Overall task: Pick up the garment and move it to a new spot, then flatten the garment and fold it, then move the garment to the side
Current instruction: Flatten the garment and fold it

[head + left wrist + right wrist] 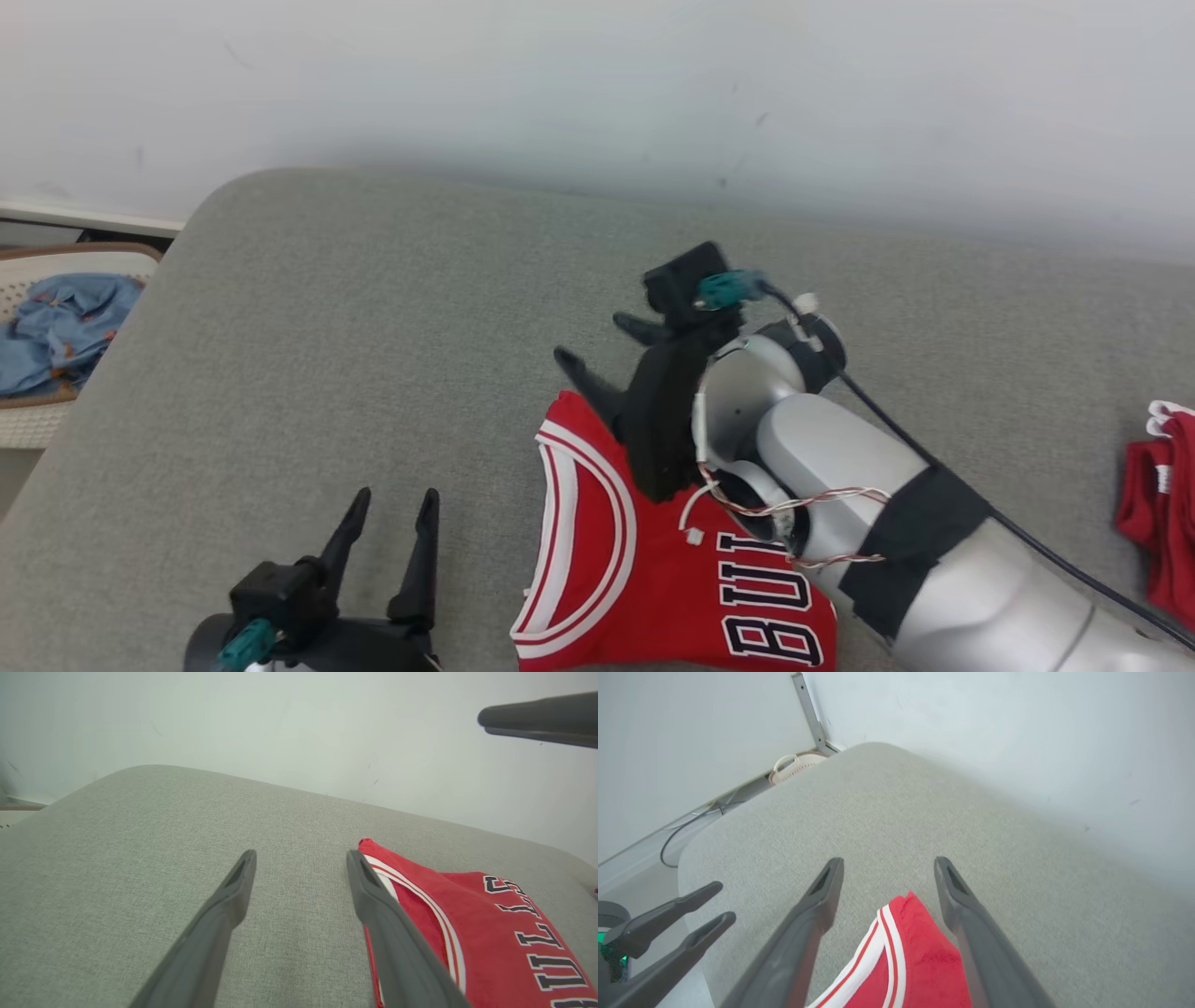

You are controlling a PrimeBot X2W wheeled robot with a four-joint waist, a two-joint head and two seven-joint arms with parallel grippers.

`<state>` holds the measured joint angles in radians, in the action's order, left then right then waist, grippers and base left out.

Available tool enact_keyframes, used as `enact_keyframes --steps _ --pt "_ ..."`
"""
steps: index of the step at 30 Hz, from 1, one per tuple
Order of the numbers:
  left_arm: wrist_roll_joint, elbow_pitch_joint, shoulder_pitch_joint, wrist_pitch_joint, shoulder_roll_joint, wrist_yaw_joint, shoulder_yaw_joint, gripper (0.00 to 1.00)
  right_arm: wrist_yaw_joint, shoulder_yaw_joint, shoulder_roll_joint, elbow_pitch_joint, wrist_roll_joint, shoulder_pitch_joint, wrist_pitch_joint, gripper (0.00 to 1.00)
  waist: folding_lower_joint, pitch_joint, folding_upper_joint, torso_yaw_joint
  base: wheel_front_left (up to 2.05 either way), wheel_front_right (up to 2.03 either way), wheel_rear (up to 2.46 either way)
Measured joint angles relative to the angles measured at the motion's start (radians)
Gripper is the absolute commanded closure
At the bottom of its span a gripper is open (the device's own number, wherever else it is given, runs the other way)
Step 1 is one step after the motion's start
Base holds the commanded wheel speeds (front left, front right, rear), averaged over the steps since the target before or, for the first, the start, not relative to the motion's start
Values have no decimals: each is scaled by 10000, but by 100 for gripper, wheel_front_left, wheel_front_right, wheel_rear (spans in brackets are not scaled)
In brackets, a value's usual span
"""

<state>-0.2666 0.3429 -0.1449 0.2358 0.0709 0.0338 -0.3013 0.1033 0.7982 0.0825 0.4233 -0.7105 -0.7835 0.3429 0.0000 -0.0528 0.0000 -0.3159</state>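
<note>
1. Now our right gripper (591,338), mid-frame, stands spread over a corner of the red jersey (635,569).
2. Our left gripper (396,495), lower left, is spread too.
3. We see the red jersey lying lower centre on the grey cushion (373,327).

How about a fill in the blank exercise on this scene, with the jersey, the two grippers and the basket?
1. The jersey lying on the grey padded surface is mostly ____ with white trim.
2. The right gripper hovers at the jersey's strap end with its jaws ____.
3. The left gripper, jaws apart, holds ____.
4. The basket at the far left holds a ____ cloth.
Missing words: red; open; nothing; blue.
</note>
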Motion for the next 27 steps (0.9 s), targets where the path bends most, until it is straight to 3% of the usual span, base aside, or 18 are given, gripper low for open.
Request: enact_keyframes --steps 7,15,20,27 --pt "127 -531 397 42 433 -263 339 0 128 -897 1101 -1011 681 1219 -2533 0 0 197 1 477 0 0 0" --pt "368 -1170 519 117 637 -349 395 0 211 -2096 1586 -1952 1331 2895 -4901 0 0 391 0 1045 0 0 0" --pt "479 -1569 727 127 767 -428 416 0 213 -4176 1361 -1889 1962 4705 -6217 0 0 496 0 1386 0 0 0" --pt "552 -1973 1005 146 826 -514 445 0 213 -6309 688 -2105 2560 6323 -6059 0 -1 523 0 1797 0 0 0"
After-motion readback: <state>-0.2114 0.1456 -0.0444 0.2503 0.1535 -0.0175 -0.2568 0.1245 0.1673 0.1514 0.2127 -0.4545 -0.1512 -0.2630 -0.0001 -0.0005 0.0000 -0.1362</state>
